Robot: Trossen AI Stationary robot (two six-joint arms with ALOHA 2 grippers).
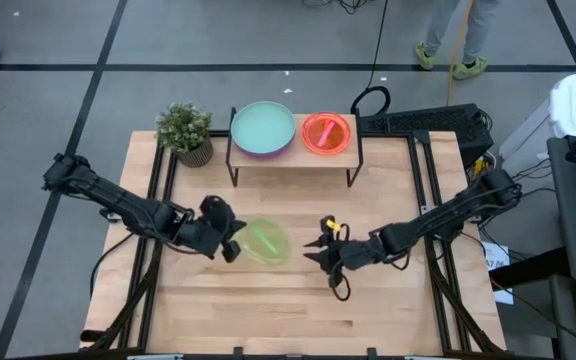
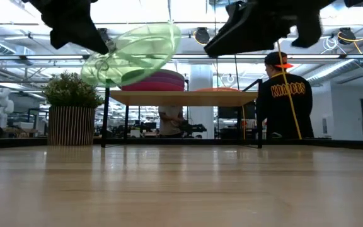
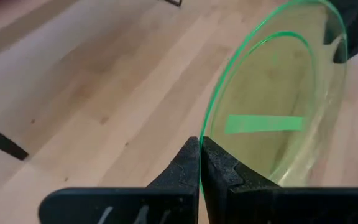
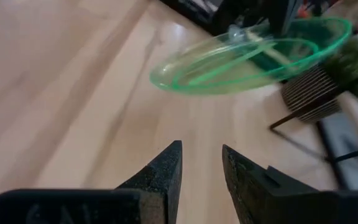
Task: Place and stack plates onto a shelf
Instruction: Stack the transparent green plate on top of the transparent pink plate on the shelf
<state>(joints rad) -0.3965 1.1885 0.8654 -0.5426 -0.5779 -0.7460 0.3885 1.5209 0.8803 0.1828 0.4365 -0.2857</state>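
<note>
A translucent lime-green plate is lifted over the middle of the table, tilted, in my left gripper, which is shut on its left rim. It also shows in the low view and the right wrist view. My right gripper hovers open just right of the plate, touching nothing. The shelf stands at the far edge. On it a teal plate tops a stack with magenta and purple edges, beside an orange plate. My left gripper pinches the lime-green plate's rim between its two fingers, at the plate's left edge, coming at a slant from the table's left. The plate is lifted clear of the table and tilted, reaching out to the right past the fingertips.
A potted plant stands left of the shelf at the far edge. Bare wood lies under and near of both grippers. A person stands beyond the table's far edge, behind the shelf.
</note>
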